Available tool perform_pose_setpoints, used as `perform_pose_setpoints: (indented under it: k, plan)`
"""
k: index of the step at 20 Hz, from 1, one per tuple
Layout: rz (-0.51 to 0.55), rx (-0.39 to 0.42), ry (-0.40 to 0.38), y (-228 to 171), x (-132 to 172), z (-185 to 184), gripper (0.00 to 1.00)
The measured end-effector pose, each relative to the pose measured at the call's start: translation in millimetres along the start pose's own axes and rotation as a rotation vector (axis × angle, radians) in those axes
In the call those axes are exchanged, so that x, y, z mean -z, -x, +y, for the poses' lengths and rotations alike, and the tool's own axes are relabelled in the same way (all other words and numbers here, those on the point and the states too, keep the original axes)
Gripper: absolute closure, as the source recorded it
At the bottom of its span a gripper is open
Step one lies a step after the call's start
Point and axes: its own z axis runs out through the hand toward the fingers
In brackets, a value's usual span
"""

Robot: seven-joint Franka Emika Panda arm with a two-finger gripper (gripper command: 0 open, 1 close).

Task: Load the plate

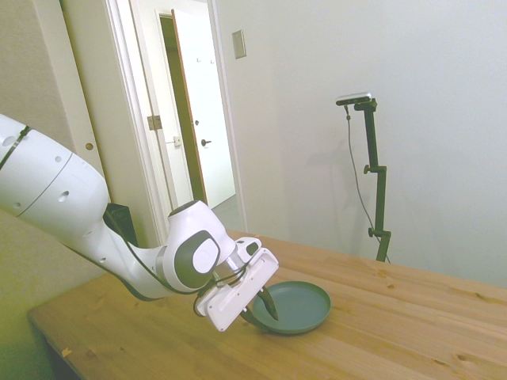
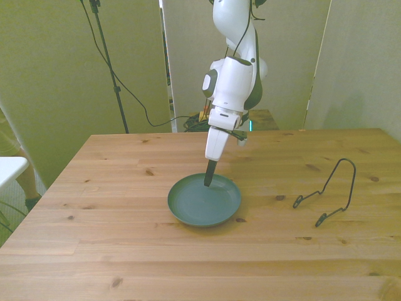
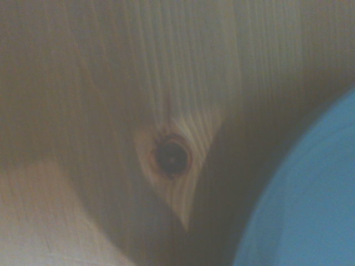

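Observation:
The teal plate [image 2: 204, 202] lies flat on the wooden table [image 2: 125, 251], near its middle. My gripper [image 2: 208, 177] points down at the plate's far rim, on the side toward the arm. In the side view the gripper [image 1: 260, 311] stands open astride that rim. One dark fingertip [image 1: 270, 307] is inside the plate [image 1: 297, 307], and the other sits just outside, low against the table. The wrist view shows a blurred arc of the plate [image 3: 310, 210] beside a dark knot in the wood [image 3: 171, 157].
A thin black wire rack [image 2: 332, 191] stands on the table toward the front view's right, well apart from the plate. Something white [image 2: 9, 169] sits just off the table's edge on the front view's left.

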Motion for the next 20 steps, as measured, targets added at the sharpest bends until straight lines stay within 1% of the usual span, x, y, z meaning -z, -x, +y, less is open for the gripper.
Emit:
perform_pose_setpoints:
  k: [9, 13, 16, 20]
  plan:
    - [0.007, -0.006, 0.009, -3.0, 2.6, 4.6, 1.00]
    - [0.016, -0.049, 0.008, -10.7, 11.6, 13.7, 1.00]
    - [0.022, -0.095, -0.033, -27.4, 36.4, 20.7, 1.00]
    - [0.030, -0.134, -0.114, -53.7, 91.7, 30.9, 1.00]
